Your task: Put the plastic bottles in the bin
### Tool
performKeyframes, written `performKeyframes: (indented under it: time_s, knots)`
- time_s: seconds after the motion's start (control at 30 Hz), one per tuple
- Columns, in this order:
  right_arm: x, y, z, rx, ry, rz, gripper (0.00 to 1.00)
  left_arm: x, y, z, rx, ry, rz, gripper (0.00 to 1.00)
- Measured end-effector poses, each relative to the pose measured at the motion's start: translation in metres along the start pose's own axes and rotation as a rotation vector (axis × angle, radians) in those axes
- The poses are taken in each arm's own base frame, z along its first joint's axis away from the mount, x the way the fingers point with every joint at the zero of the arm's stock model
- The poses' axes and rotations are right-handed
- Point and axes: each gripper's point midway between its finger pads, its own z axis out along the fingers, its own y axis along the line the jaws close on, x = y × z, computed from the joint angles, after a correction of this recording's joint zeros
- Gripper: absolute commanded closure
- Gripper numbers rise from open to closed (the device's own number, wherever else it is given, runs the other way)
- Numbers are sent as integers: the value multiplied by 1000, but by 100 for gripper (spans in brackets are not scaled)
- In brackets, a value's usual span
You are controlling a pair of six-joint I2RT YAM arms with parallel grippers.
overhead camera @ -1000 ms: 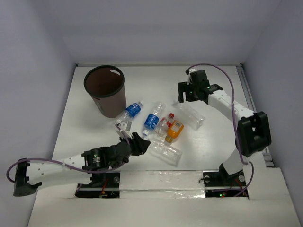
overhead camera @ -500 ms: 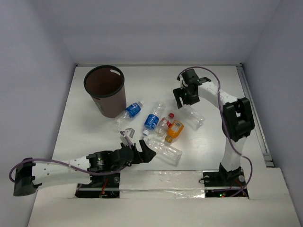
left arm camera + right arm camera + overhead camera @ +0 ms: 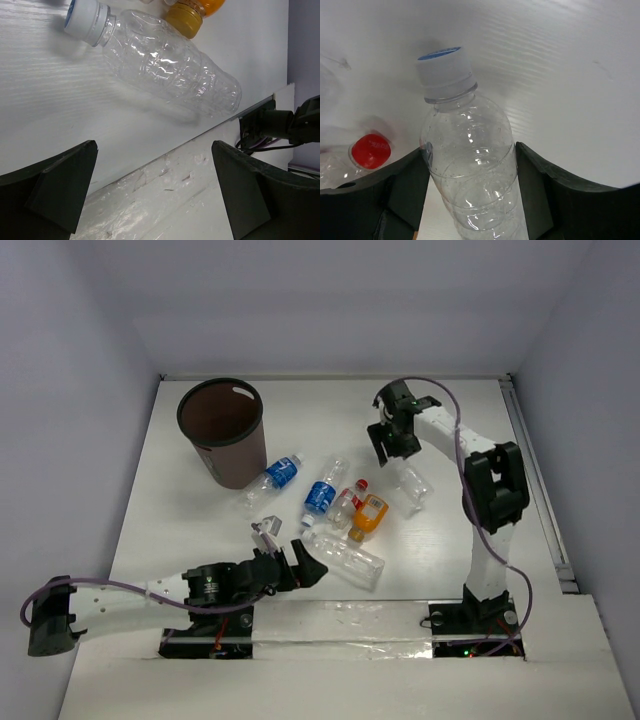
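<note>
The dark brown bin [image 3: 222, 430] stands at the back left. Plastic bottles lie mid-table: two blue-labelled ones [image 3: 280, 472] [image 3: 320, 495], a red-capped one [image 3: 348, 502], an orange one [image 3: 370, 514] and a clear one [image 3: 345, 558]. My left gripper [image 3: 290, 552] is open just left of that clear bottle [image 3: 165, 65], with nothing between its fingers [image 3: 65, 185]. My right gripper [image 3: 393, 440] straddles another clear white-capped bottle [image 3: 470, 145] lying on the table. Both pads [image 3: 540, 175] rest against its sides.
The table's taped near edge [image 3: 165, 200] runs right below my left gripper. The right arm's base and cables [image 3: 280, 125] sit beyond the clear bottle. A rail [image 3: 530, 470] lines the right side of the table, and walls close in the back and sides.
My left gripper has opened wide and pulled back toward the near edge. My right gripper has moved left and down over the white-capped bottle, and its jaws have narrowed onto it.
</note>
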Motion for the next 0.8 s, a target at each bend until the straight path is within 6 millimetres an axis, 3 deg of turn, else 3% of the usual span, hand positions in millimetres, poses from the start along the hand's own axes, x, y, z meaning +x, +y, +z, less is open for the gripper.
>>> performKeyframes:
  time_s: [0.07, 0.13, 0.2, 0.27, 0.33, 0.4, 0.5, 0.57, 0.63, 0.8]
  knots:
    - [-11, -8, -23, 46, -59, 23, 47, -1, -2, 0, 6, -2, -6, 1]
    - [-29, -13, -61, 75, -160, 53, 47, -1, -4, 0, 14, -6, -12, 1]
    - [-58, -11, -116, 71, -328, 82, 47, -2, -5, 0, 19, -11, -21, 1]
    - [-89, 5, -179, 31, -536, 97, 47, -3, -5, 2, 17, -19, -33, 1]
    - [-114, 41, -244, -72, -746, 76, 47, -3, -2, 4, 7, -29, -50, 1]
    - [-132, 93, -303, -225, -923, 28, 47, -3, 4, 6, -13, -38, -68, 1]
    - [-153, 172, -364, -464, -1095, -45, 46, -4, 10, 10, -47, -56, -89, 1]
    - [-170, 212, -381, -575, -1156, -74, 46, -5, 16, 14, -78, -77, -104, 1]
    - [-188, 240, -376, -643, -1181, -84, 46, -6, 20, 18, -103, -92, -121, 1]
    - [-222, 292, -322, -747, -1164, -56, 45, -9, 21, 27, -121, -130, -167, 1]
